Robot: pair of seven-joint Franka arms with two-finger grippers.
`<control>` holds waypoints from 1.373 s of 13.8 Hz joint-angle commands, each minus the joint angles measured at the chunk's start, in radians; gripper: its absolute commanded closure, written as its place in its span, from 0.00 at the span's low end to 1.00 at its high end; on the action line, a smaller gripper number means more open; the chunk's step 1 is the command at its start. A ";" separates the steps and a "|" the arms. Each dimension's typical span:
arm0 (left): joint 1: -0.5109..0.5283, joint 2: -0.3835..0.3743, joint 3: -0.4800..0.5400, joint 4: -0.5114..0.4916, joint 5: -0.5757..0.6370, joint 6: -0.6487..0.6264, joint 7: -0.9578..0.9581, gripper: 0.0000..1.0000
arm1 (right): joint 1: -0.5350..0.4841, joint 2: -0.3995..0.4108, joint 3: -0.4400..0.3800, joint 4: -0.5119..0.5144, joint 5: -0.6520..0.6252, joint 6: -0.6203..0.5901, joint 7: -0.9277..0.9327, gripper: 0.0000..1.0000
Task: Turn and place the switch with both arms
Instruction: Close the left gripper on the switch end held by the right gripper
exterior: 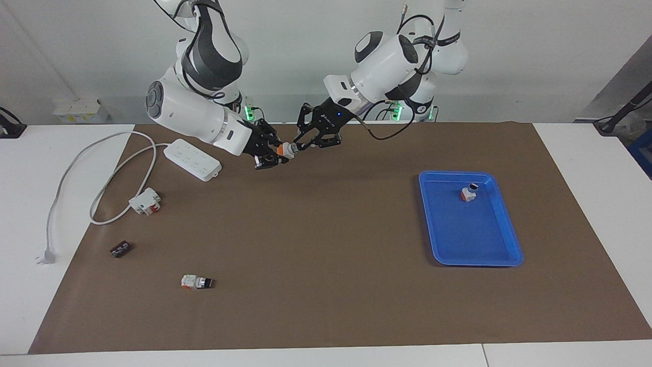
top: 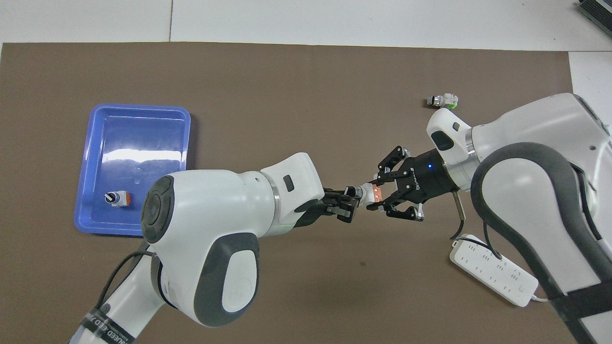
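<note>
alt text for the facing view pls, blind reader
Two white robot arms meet above the brown mat, the right claw gripping one small orange-and-white switch in mid-air, the left claw part open at its knob end. A blue tray holds another switch.

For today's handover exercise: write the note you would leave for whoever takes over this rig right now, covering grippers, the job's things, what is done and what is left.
Right gripper: shut on the switch's orange rear block, up over the mat near the robots.
Left gripper: part open at the knob end of the same switch.
Blue tray: toward the left arm's end, with another switch already in it.
Done: switch lifted, right gripper holding it.
Left: finish the turn, then place it, probably in the tray.
</note>
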 commanded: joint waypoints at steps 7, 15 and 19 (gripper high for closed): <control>0.022 0.015 0.004 0.043 -0.024 -0.039 0.029 0.72 | -0.001 -0.021 0.005 -0.004 0.017 0.012 0.044 1.00; 0.036 0.016 0.004 0.047 -0.038 -0.039 0.060 0.75 | -0.001 -0.024 0.005 -0.004 0.012 0.012 0.044 1.00; 0.025 0.016 0.001 0.041 -0.038 -0.030 0.060 0.75 | -0.001 -0.024 0.005 -0.004 0.012 0.012 0.044 1.00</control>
